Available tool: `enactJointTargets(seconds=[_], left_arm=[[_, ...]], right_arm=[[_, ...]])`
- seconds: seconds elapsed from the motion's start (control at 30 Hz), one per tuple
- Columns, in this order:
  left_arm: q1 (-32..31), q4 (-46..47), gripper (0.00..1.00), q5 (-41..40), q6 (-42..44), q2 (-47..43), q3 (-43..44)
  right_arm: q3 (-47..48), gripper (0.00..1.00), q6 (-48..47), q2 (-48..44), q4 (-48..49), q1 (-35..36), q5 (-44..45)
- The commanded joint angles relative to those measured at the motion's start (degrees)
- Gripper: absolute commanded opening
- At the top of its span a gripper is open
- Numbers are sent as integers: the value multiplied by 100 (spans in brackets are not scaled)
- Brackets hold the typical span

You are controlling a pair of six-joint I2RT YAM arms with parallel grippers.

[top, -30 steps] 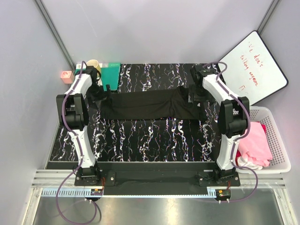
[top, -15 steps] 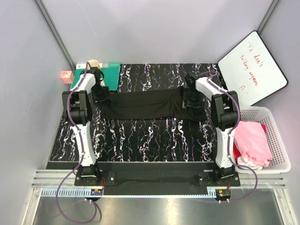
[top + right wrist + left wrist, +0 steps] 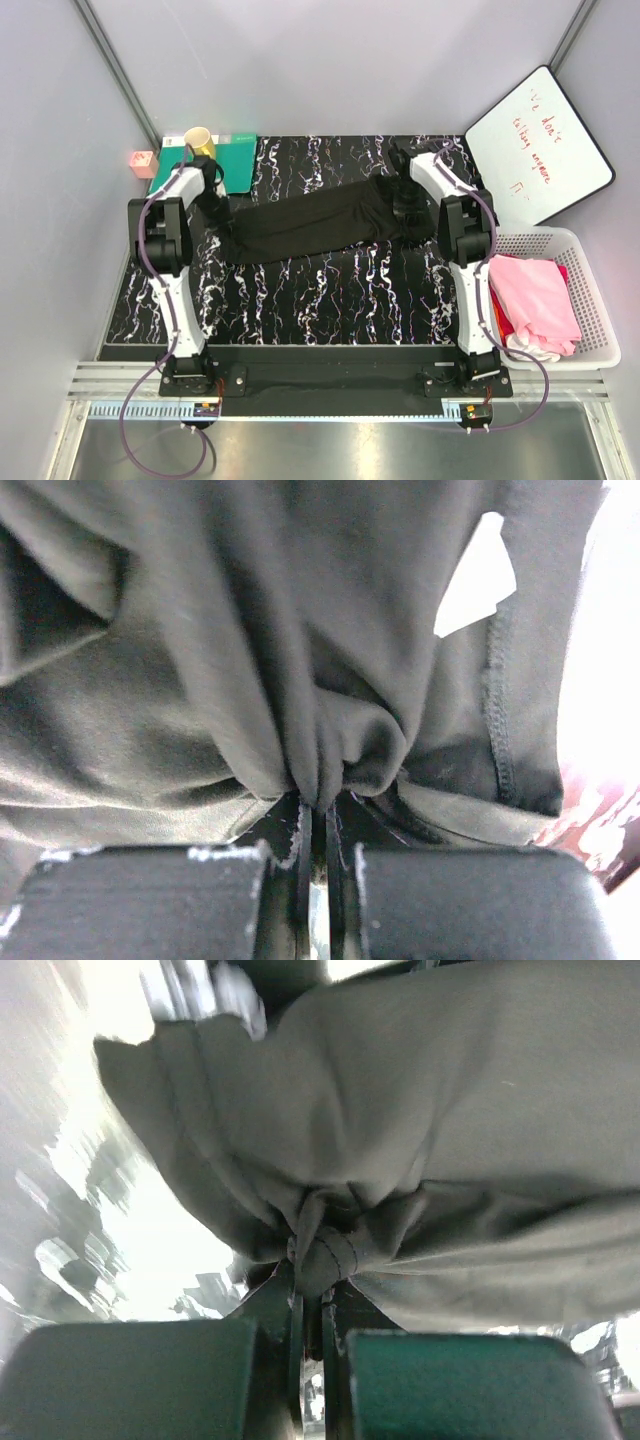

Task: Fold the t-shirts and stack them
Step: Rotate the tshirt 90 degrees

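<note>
A black t-shirt [image 3: 310, 222] lies in a long slanted band across the far half of the marbled table. My left gripper [image 3: 218, 207] is at its left end and my right gripper [image 3: 405, 203] at its right end. In the left wrist view the left gripper [image 3: 312, 1265] is shut on a bunched, hemmed fold of the black cloth [image 3: 450, 1130]. In the right wrist view the right gripper [image 3: 322, 802] is shut on a pinched fold of the same shirt [image 3: 230, 640]. A pink t-shirt [image 3: 535, 300] and a white one [image 3: 530, 346] lie in the basket.
A white basket [image 3: 592, 290] stands off the table's right edge. A whiteboard [image 3: 540, 145] leans at the back right. At the back left are a teal mat [image 3: 236, 160], a yellow mug [image 3: 198, 140] and a small pink object [image 3: 142, 163].
Both grippers went from open to shut, each pinching one end of the black t-shirt. The shirt's right end has shifted toward the back, so the band now slants.
</note>
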Motion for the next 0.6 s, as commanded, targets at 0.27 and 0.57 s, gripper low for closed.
enactJointTargets(seconds=[0.27,0.57], left_arm=[[-2083,669,0,1616,-1201,-1803,-3052],[-2975,135,88,1319,-1264,-2259,-2545]], right_arm=[[3863,8,-733,2219,144,26,-102],[3170,72,-917,1334,408,26,-535]])
